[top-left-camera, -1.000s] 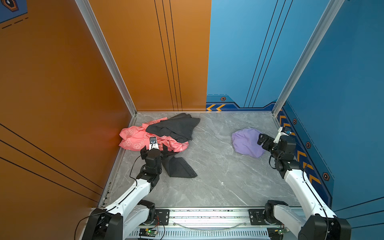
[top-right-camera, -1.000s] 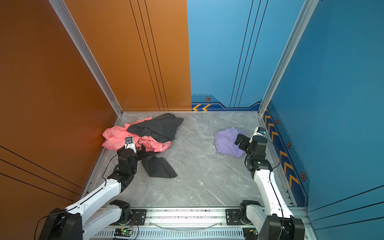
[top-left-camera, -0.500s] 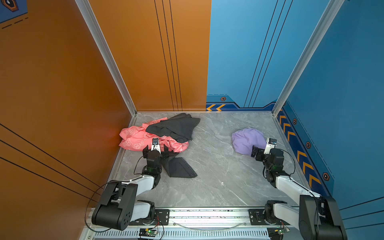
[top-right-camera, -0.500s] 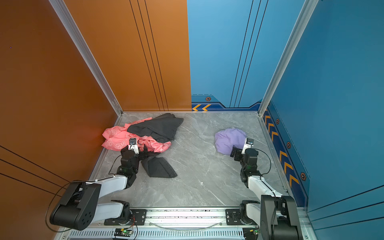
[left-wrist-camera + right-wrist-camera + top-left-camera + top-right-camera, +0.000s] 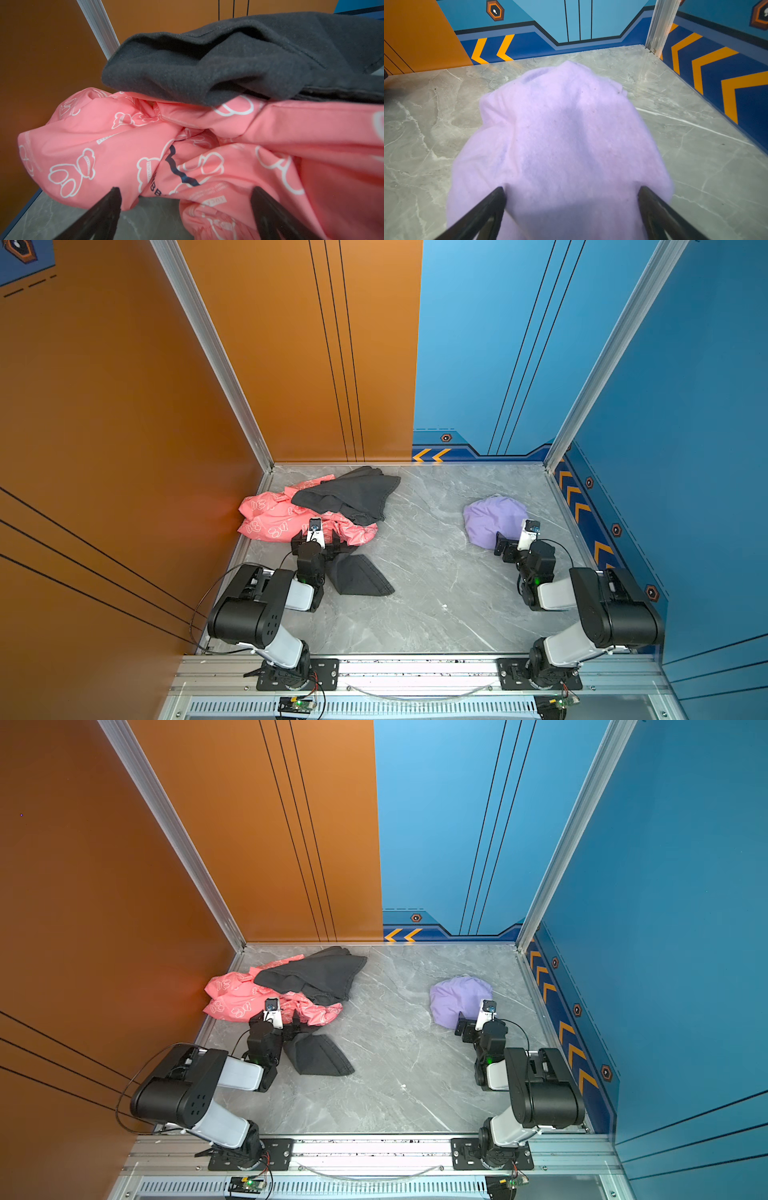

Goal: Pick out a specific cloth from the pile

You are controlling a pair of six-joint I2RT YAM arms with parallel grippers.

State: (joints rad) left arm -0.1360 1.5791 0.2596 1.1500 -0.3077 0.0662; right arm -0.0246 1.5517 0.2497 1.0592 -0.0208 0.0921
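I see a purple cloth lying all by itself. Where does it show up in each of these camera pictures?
In a top view: the purple cloth lies right of centre, apart from the other clothes.
In a top view: the purple cloth is again right of centre.
Left wrist: not in it.
Right wrist: it fills the middle of the picture.
Shared landmark: the pair of yellow chevrons beyond the cloth; the left wrist view lacks them.

lavender cloth (image 5: 492,517), seemingly crumpled, apart from pile (image 5: 272,517)

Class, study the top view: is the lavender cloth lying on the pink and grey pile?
No, the lavender cloth lies alone, with bare marbled surface between it and the pile.
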